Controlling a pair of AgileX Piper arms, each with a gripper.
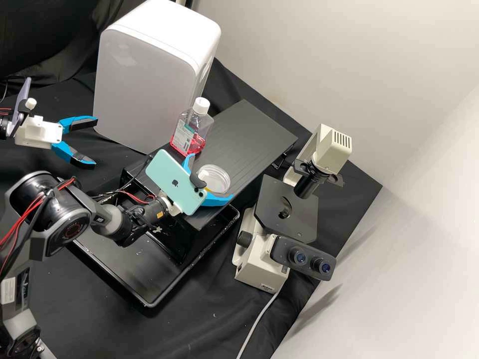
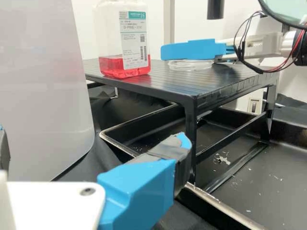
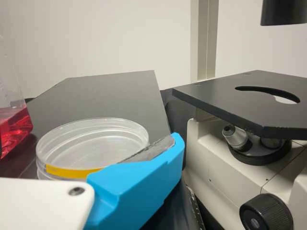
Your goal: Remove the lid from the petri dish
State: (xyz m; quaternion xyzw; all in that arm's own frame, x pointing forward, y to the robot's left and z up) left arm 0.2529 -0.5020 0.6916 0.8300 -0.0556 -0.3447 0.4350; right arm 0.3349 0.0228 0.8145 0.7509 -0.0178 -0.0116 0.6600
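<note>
**Containers.** I see the petri dish [image 1: 214, 177] on the near end of a raised black platform [image 1: 252, 132]. It is round, shallow and of clear plastic, with its lid seated and a yellow band [image 3: 62, 170] on its side wall. I cannot make out its contents. Farther back on the platform stands an upright culture flask [image 1: 190, 130], clear-walled and white-capped, with red liquid in its lower part.

**Grippers.** The right gripper [image 1: 213, 176] is spread, one blue finger on each side of the dish. I cannot tell whether its padded finger [image 3: 144, 175] presses the rim. The left gripper [image 1: 94, 141] hangs well apart from the dish with its fingers parted and nothing between them, in front of a white rounded appliance [image 1: 149, 70].

**Surface and room.** The platform is ribbed and matte. It stands in a glossy black tray [image 1: 149, 284] on the black-draped bench [image 1: 100, 324]. A cream microscope [image 1: 279, 234] with a flat black stage stands just beside the tray. The walls behind are plain white.
</note>
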